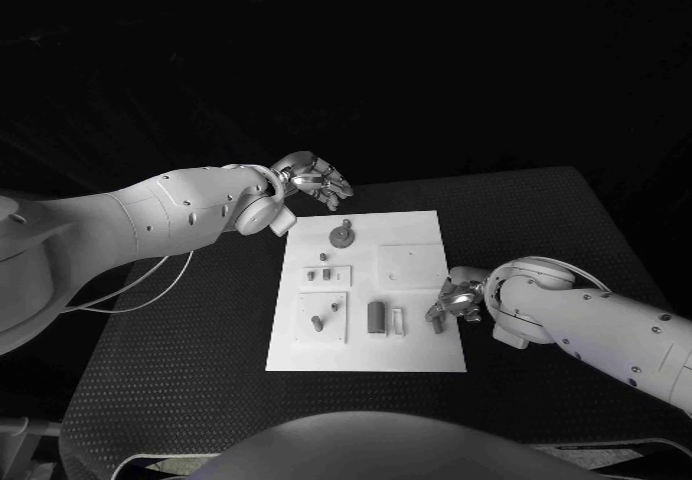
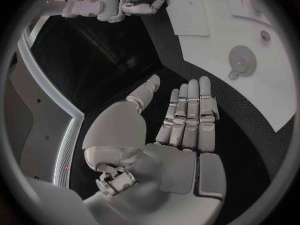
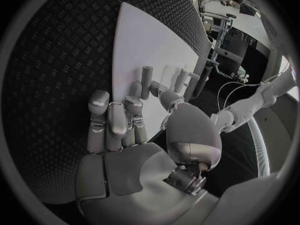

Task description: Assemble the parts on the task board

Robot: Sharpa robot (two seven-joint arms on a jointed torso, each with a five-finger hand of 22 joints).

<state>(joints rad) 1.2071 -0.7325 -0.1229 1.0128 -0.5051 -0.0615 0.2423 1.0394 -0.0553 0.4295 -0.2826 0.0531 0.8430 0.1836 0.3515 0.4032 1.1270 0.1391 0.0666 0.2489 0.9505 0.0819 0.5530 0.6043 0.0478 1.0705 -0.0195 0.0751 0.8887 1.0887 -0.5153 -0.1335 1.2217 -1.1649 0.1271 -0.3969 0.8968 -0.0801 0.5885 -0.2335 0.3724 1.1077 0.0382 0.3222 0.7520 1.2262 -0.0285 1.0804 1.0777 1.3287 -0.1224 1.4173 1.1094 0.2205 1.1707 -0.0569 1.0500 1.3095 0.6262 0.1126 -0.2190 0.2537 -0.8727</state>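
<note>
Right hand (image 1: 459, 300) is working at the task board's (image 1: 418, 350) right edge, fingers curling around a small upright part (image 3: 145, 81); whether it is pinching it I cannot tell. Advice: be closing slowly, keeping the part vertical before lifting. Left hand (image 1: 313, 181) is hovering just off the board's far-left corner, fingers spread, holding nothing, near the round disc part (image 1: 343, 235).

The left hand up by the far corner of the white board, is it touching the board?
Apart. In the left wrist view the left hand is flat and open, with black table between its fingertips and the board.
</note>
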